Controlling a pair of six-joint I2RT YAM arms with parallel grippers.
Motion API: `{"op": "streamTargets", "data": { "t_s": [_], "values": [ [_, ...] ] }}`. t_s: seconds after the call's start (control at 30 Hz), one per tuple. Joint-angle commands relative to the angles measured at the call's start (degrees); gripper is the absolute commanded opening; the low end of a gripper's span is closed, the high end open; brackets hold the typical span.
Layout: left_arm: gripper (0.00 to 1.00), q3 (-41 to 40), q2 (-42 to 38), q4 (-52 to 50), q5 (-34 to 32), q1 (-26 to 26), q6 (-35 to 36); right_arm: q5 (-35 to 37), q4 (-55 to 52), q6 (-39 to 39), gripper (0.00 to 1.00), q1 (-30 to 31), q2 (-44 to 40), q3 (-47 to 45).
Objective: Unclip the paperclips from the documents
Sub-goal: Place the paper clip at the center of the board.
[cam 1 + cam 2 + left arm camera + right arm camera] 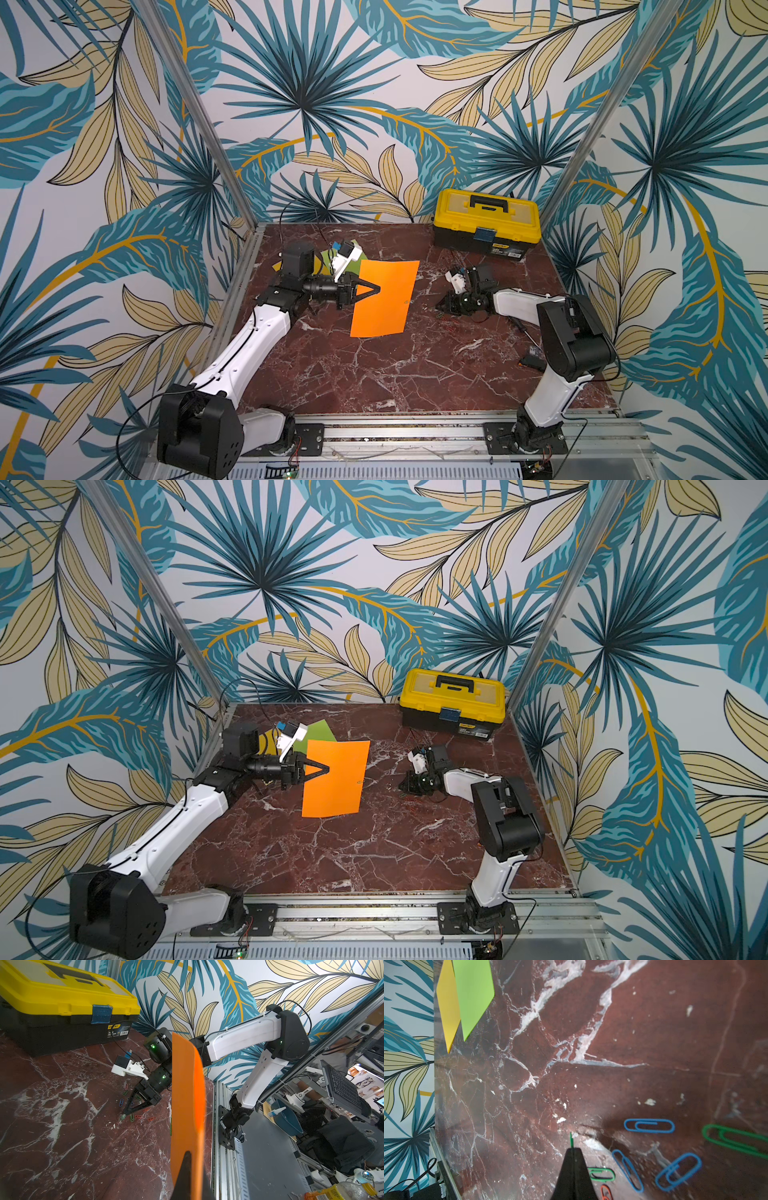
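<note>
My left gripper (375, 289) (188, 1155) is shut on the left edge of the orange document (384, 299) (187, 1093) and holds it lifted and tilted over the table. A small green paperclip (406, 302) sits on that sheet's right edge. To the right, my right gripper (444, 306) (572, 1150) reaches down to the marble, shut on a green paperclip (571, 1139) whose wire pokes out past the tips. Several loose paperclips lie around it, among them a blue one (649, 1125), a green one (735, 1140) and a red one (606, 1191). The lime green document (322, 731) (473, 991) and the yellow document (268, 744) (447, 1007) lie behind the left arm.
A yellow-and-black toolbox (486, 222) stands at the back right corner. Small dark objects (532, 357) lie near the right arm's elbow. Aluminium rails (399, 432) edge the table's front, and wallpapered walls close it on three sides.
</note>
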Motion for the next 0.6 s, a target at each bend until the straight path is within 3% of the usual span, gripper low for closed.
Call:
{"op": "streamTargets", "data": {
  "t_s": [0.0, 0.57],
  "values": [
    [0.0, -0.41, -0.55, -0.42, 0.21, 0.45, 0.59, 1.66, -2.04, 0.18, 0.04, -0.28, 0.35, 0.41],
    [0.0, -0.53, -0.47, -0.38, 0.05, 0.47, 0.55, 4.24, -5.31, -1.28, 0.17, -0.29, -3.87, 0.23]
  ]
}}
